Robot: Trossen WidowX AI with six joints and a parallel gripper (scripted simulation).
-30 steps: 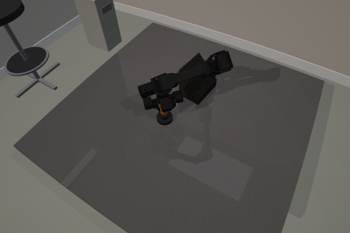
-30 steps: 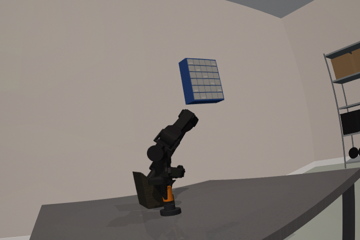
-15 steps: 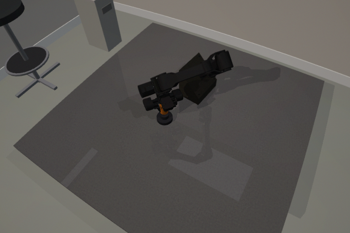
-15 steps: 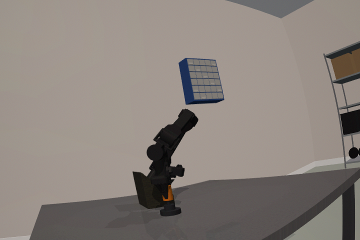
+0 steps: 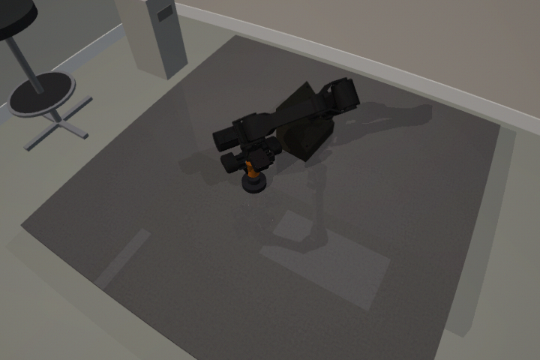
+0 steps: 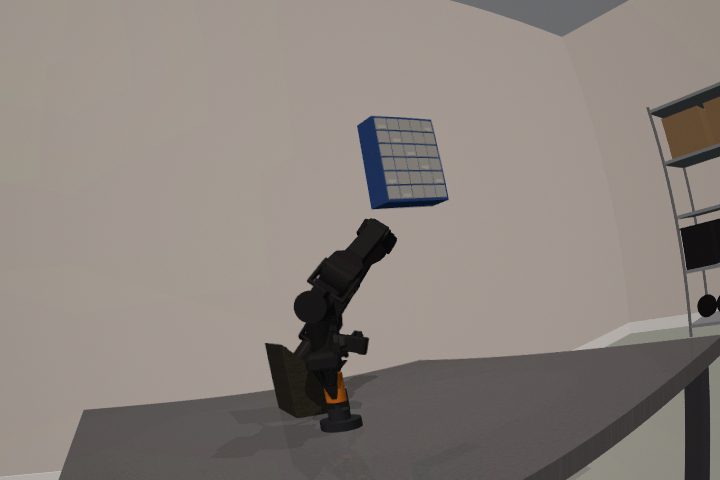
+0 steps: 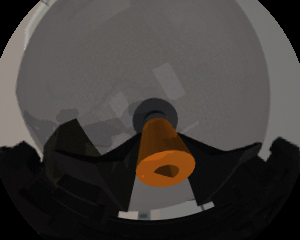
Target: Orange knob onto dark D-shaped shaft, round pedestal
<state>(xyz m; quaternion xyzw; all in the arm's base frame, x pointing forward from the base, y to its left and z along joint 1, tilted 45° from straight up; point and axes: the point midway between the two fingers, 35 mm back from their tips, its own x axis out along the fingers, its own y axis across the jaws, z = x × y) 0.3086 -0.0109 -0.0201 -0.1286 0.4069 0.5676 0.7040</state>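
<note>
The orange knob (image 5: 253, 172) (image 6: 340, 393) (image 7: 159, 135) stands over the round pedestal (image 5: 253, 187) (image 6: 341, 424) (image 7: 138, 120). My gripper (image 5: 251, 169) (image 6: 333, 390) (image 7: 158, 136) is shut on the knob, with one dark finger on each side of it. The wrist view shows the knob's top face with a dark opening in it. The knob's lower end meets the pedestal's narrower dark upper part in the top and exterior views. The shaft is hidden, and I cannot tell whether a small gap is left under the knob.
The arm's angular base block (image 5: 307, 148) (image 6: 296, 390) (image 7: 70, 145) stands on the grey table (image 5: 185, 262) (image 6: 485, 396) behind the pedestal. A stool (image 5: 41, 93) and a pale cabinet (image 5: 151, 37) stand off the table. A blue drawer unit (image 6: 409, 158) hangs on the wall.
</note>
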